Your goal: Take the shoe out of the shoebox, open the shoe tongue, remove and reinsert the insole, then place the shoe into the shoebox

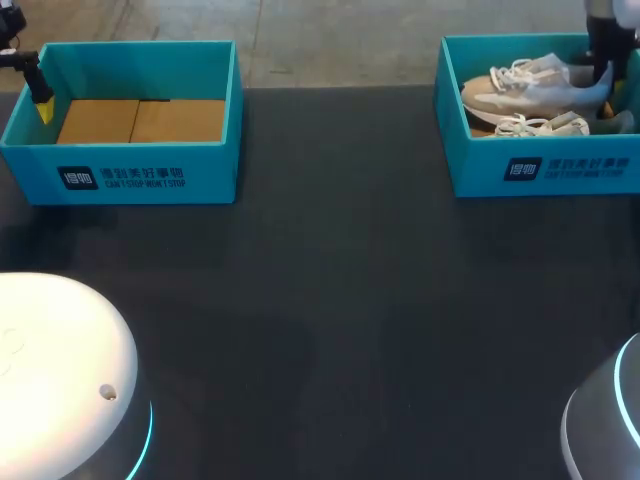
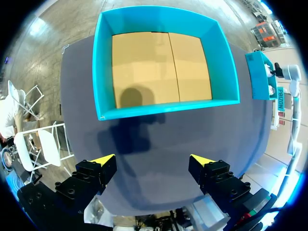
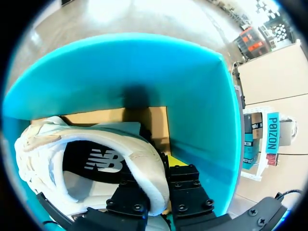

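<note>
Two pale grey-white shoes lie in the teal shoebox (image 1: 540, 170) at the right of the table. My right gripper (image 1: 603, 80) reaches down into that box and is shut on the heel collar of the upper shoe (image 1: 530, 85). In the right wrist view its black fingers (image 3: 190, 187) clamp the shoe's heel rim (image 3: 144, 163) from both sides, with the shoe's dark opening and the box wall beyond. The lower shoe (image 1: 540, 126) lies beside it. My left gripper (image 1: 42, 100) hangs open above the left end of the empty box; its yellow fingertips (image 2: 103, 160) stand wide apart with nothing between them.
A second teal shoebox (image 1: 150, 175) stands at the left, with only its cardboard floor (image 2: 159, 67) showing inside. The dark table top (image 1: 340, 300) stretches between and in front of the two boxes.
</note>
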{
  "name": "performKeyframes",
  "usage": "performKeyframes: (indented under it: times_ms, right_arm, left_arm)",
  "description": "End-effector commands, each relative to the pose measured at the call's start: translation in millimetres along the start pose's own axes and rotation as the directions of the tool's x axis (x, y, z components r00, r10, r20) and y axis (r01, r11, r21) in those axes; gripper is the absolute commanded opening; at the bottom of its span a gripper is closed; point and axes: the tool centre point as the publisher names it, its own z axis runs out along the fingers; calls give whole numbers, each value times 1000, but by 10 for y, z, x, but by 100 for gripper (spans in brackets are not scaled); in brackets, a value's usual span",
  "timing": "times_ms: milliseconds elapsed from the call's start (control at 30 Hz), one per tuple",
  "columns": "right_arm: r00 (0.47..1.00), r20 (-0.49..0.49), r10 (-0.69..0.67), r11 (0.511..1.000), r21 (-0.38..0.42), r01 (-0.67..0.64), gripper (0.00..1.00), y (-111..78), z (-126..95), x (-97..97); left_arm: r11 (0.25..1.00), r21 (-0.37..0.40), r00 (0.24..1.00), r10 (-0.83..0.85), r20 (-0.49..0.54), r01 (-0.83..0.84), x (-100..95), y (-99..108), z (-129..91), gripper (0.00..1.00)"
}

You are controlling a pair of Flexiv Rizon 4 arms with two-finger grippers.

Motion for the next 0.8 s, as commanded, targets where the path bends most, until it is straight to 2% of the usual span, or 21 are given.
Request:
performKeyframes:
  times_ms: [33,433,800]
  right_arm:
    - [1000,4,10,1000,10,-10,0,4,21,9]
    - [999,8,51,997,49,-51,0,-5,102,7]
    - [999,4,51,998,46,-51,0,24,119,17]
  left_arm:
    - [1000,2,1000,0,2,0,3,19,-4,100]
    - [1000,2,1000,0,2,0,3,19,-4,100]
    - [1000,2,1000,0,2,0,3,19,-4,100]
